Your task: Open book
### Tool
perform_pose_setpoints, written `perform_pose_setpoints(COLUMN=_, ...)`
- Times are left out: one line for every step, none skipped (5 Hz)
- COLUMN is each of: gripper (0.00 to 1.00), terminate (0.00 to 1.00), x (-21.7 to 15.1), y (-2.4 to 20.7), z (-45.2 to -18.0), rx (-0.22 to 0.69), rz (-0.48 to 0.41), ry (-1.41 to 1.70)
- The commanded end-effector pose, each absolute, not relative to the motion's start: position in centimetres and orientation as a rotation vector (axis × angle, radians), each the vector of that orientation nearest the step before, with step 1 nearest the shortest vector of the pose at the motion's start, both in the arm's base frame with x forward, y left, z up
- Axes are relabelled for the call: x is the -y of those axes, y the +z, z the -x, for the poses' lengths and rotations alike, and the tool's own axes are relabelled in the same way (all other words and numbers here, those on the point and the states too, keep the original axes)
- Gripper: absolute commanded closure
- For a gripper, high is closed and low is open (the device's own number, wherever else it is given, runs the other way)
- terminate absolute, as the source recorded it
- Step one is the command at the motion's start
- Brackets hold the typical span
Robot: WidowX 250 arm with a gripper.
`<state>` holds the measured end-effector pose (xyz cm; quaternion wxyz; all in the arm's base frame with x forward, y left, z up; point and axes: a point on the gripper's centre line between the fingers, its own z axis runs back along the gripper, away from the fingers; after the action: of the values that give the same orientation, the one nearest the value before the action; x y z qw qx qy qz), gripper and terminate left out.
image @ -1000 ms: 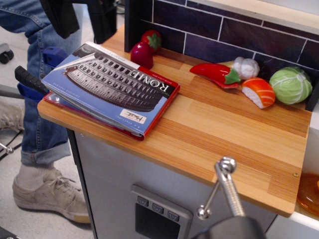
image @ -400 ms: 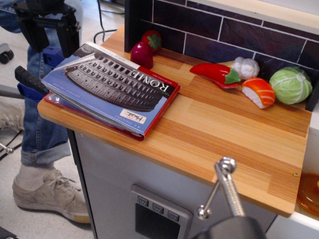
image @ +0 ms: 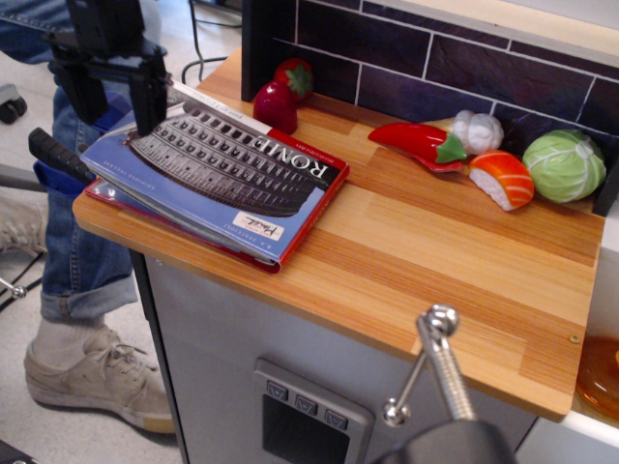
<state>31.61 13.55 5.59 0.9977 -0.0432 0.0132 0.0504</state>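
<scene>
The book (image: 218,174) lies closed on the left end of the wooden counter (image: 435,251). It has a blue cover with a grey Colosseum photo, a white "ROME" title, a red edge and a small white label near the front. My black gripper (image: 118,108) hangs at the book's far left corner. Its two fingers (image: 150,101) are spread apart, one over the cover's corner and one beyond the book's left edge. It holds nothing.
Toy foods stand along the tiled back wall: a strawberry (image: 294,77), a dark red fruit (image: 276,106), a red chilli (image: 418,145), garlic (image: 478,130), salmon sushi (image: 503,179) and a cabbage (image: 564,164). A person in jeans (image: 68,242) stands at the left. A metal handle (image: 435,372) is in the foreground.
The gripper has moved left from the top of the view and come down to the book's far left corner. The book has not moved.
</scene>
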Motion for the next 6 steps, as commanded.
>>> perform_pose_setpoints(gripper=0.00, terminate=0.00, x=-14.0, y=6.3, z=-31.9, rx=0.036, rz=0.073, ry=0.106)
perform_pose_setpoints(gripper=0.00, terminate=0.00, x=-13.5, y=6.2, z=-31.5, rx=0.039, rz=0.076, ry=0.095)
perform_pose_setpoints(gripper=0.00, terminate=0.00, x=-13.0, y=6.5, z=-31.3, rx=0.039, rz=0.094, ry=0.092)
perform_pose_setpoints(gripper=0.00, terminate=0.00, x=-12.1, y=8.1, z=-31.2, rx=0.035, rz=0.144, ry=0.109)
perform_pose_setpoints(gripper=0.00, terminate=0.00, x=-11.2, y=8.8, z=-30.9, rx=0.033, rz=0.167, ry=0.101)
perform_pose_setpoints(gripper=0.00, terminate=0.00, x=-10.3, y=10.4, z=-31.0, rx=0.047, rz=0.207, ry=0.105)
